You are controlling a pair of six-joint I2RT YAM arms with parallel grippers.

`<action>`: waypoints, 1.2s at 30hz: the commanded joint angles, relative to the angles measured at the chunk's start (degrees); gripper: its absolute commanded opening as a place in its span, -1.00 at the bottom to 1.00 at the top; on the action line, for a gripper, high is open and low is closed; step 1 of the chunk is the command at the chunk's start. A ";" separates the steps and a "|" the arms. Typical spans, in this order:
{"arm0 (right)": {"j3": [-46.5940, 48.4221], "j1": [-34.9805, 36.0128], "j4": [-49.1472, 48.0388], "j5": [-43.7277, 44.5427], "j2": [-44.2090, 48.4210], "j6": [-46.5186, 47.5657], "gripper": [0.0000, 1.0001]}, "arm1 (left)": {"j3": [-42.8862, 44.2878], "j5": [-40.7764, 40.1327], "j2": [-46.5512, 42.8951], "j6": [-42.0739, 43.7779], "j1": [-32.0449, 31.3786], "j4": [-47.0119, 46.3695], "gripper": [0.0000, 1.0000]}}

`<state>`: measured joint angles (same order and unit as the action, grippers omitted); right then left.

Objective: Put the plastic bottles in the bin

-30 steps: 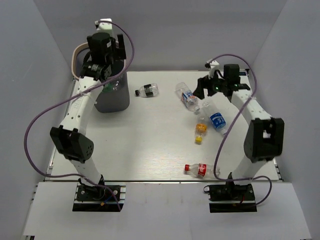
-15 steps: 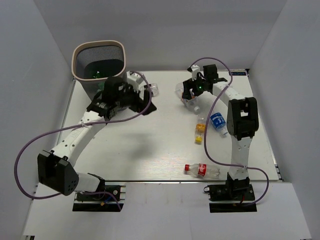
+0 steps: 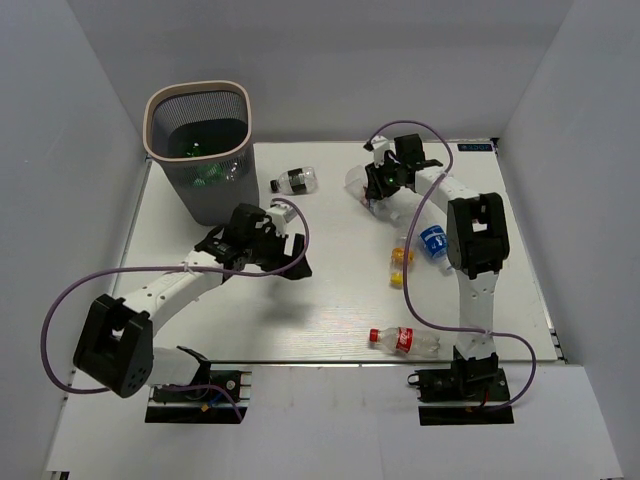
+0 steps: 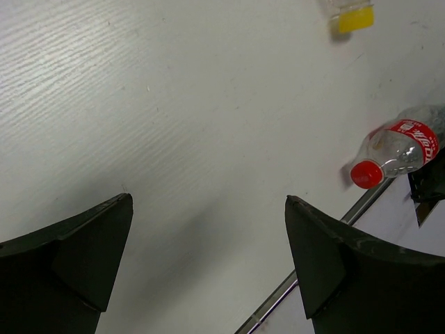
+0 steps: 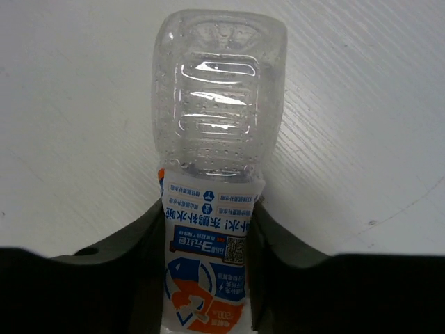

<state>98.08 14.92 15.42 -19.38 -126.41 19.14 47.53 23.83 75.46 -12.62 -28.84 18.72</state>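
Worktop (image 3: 330,300), white, carries everything; only the top view shows the bin (image 3: 215,200), upright at upper left, green bottles (image 3: 205,170) inside; left arm (image 3: 170,285) lies low, stretched toward centre, left tool (image 4: 208,257) spread wide and empty over bare surface; right arm (image 3: 470,240) extends to upper centre, right tool (image 5: 207,240) closed on a clear blue-labelled bottle (image 5: 219,125); the grip shows best in the right wrist view, long axis up the frame, base uppermost; red-capped bottle (image 4: 396,149) lies at the left wrist view's right edge, cap toward lower left.
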 commanded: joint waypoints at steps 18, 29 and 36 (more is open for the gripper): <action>19.38 11.26 -49.72 -31.78 7.27 -23.26 -0.79 | -7.71 -1.33 -0.23 -1.88 -6.40 -5.62 1.00; 36.66 21.20 -74.71 -18.07 -6.21 -21.08 -0.75 | -11.93 -0.28 -0.23 -3.99 -8.60 -8.69 1.00; 36.74 25.25 -80.37 -14.29 -8.59 -19.57 -0.79 | -12.46 0.25 0.83 -4.52 -9.83 -8.70 1.00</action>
<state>132.40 39.42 -55.88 -36.67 -135.24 -2.09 35.48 23.11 76.27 -16.71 -38.13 11.46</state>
